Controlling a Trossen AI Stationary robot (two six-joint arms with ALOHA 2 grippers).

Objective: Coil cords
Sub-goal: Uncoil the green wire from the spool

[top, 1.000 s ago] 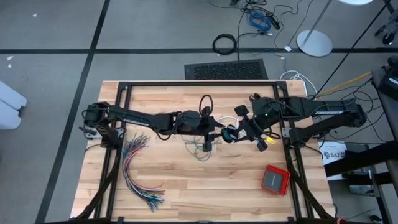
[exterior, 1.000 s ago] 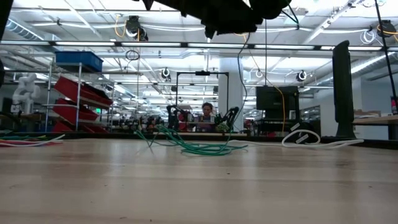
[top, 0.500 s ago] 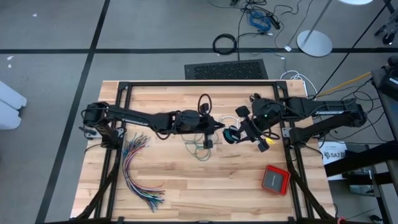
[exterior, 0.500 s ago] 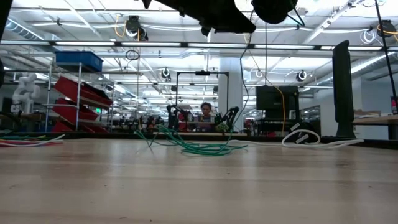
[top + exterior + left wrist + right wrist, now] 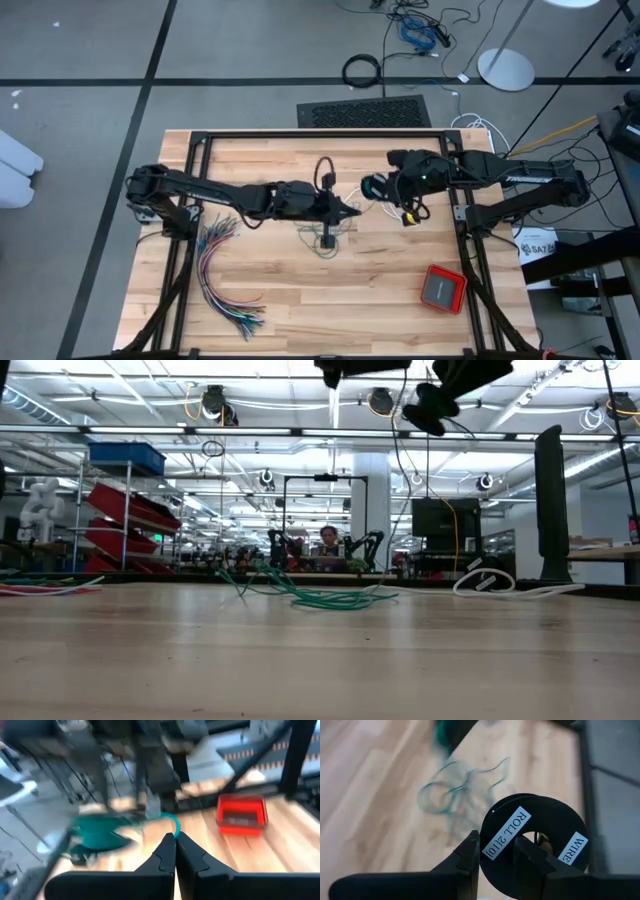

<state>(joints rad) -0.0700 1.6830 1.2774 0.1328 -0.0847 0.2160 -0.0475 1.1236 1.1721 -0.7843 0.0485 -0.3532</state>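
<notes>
The right gripper (image 5: 495, 855) holds a black spool (image 5: 536, 845) by its flange, one finger on each side; white labels on the flange read "ROLL 2110" and "WIRE". In the overhead view this gripper (image 5: 398, 190) hangs above the middle of the table (image 5: 290, 310), toward its far edge, with a spot of teal on the spool beside it.

The left gripper (image 5: 175, 840) has its fingers pressed together, tips touching. Nothing can be seen between them for certain; a teal loop sits just past the tips, but whether a strand is pinched there cannot be told. From above, the left gripper (image 5: 345, 209) points toward the right gripper and is near it.

Below and beside the left gripper, the teal cord (image 5: 322, 243) lies on the boards in loose, irregular loops; the table-level view shows it (image 5: 325, 598) as a slack, tangled heap. It is thin, limp and springy-looking. The robot's own black cable (image 5: 324, 172) forms a single open loop at the left wrist.

Judgement of progress: early to middle. Some teal cord appears to be on the spool; most remains loose on the table.

Farther off are a fan of coloured wires (image 5: 225, 280) and a red box (image 5: 441, 289).
</notes>
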